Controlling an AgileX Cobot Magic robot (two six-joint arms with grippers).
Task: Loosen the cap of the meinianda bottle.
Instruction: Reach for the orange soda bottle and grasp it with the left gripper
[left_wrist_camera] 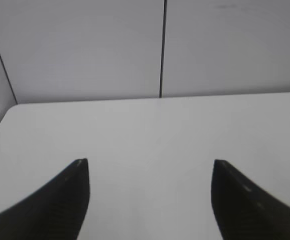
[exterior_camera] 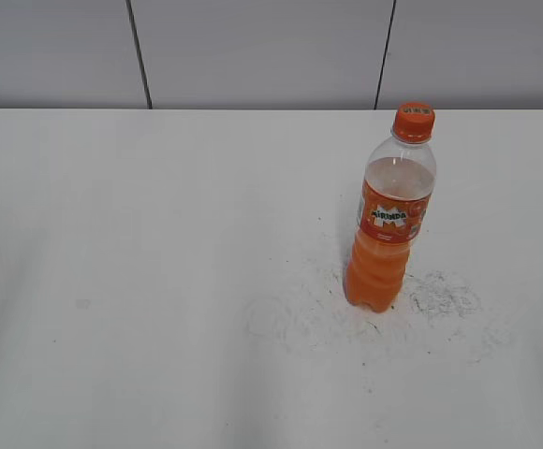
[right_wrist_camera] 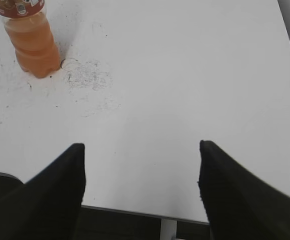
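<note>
The meinianda bottle [exterior_camera: 389, 224] stands upright on the white table, right of centre in the exterior view, with orange drink and an orange Mirinda label. Its orange cap [exterior_camera: 413, 122] sits on top. The bottle's lower part also shows in the right wrist view [right_wrist_camera: 31, 37], at the top left, its cap out of frame. My left gripper [left_wrist_camera: 150, 162] is open and empty over bare table, with no bottle in its view. My right gripper [right_wrist_camera: 141, 145] is open and empty near the table's front edge, well away from the bottle. Neither gripper shows in the exterior view.
The white table [exterior_camera: 159, 281] has dark scuff marks [exterior_camera: 445, 295] around the bottle's base, also seen in the right wrist view [right_wrist_camera: 87, 75]. A grey panelled wall [exterior_camera: 253, 51] runs behind the table. The table's front edge [right_wrist_camera: 135, 211] shows in the right wrist view.
</note>
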